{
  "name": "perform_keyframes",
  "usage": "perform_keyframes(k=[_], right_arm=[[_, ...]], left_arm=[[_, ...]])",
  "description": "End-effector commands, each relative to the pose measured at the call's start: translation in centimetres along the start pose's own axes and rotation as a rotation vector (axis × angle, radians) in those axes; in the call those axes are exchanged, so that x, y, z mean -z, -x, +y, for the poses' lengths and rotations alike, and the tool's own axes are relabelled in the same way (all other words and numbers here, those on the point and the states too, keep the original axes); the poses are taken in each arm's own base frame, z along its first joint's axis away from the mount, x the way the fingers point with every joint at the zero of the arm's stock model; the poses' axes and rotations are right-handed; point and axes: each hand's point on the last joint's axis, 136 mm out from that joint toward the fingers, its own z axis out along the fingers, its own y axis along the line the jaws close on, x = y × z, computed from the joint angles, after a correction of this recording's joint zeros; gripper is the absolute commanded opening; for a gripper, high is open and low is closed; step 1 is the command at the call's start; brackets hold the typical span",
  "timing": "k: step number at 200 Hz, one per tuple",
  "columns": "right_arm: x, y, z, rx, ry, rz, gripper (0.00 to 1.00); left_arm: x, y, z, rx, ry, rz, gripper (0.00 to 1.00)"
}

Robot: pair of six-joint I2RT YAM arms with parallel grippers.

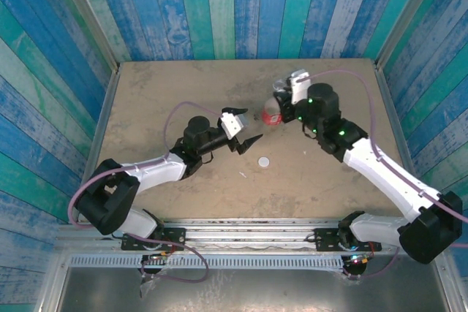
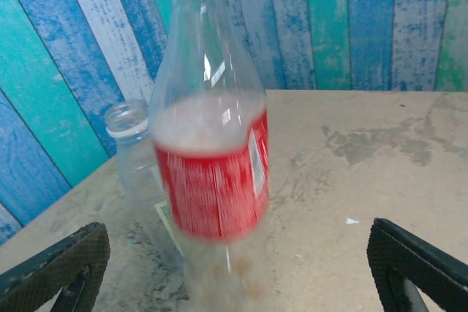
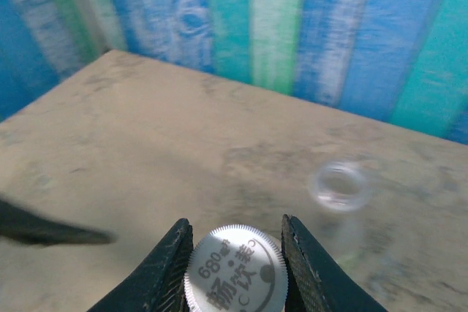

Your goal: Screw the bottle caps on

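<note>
Item 1: clamping white cap [image 3: 234, 274] between narrow-set right gripper [image 3: 234, 253] jaws, atop red-label bottle [image 2: 212, 180], toward worktop's far edge.
Item 2: gaping wide, left gripper [image 1: 245, 131], facing that bottle.
Item 3: lying loose mid-worktop, second cap [image 1: 263, 161].

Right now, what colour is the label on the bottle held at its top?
Red, with white print. The label shows best in the left wrist view.

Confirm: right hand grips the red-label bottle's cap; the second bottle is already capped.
One error: the second bottle is uncapped, its neck open in the left wrist view. The right hand does grip the cap on the red-label bottle.
</note>
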Motion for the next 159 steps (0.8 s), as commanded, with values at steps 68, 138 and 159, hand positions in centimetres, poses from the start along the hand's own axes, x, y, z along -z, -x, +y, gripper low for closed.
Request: perform_keyframes(k=[68,138,159], right_arm=[[-0.6,1.9,-13.8,-0.063,-0.289,-0.035,0.04],[-7.3,0.2,-18.3,-0.094,-0.299,0.064,0.06],[-8.2,-0.7,-18.7,-0.107,-0.296,0.092,0.09]], left_arm=[[1.6,2.2,2.0,0.087,0.052,-0.143,0.94],[1.5,0.7,2.1,0.082,0.069,-0.077,0.94],[1.5,0.3,2.1,0.084,0.072,-0.062,0.94]])
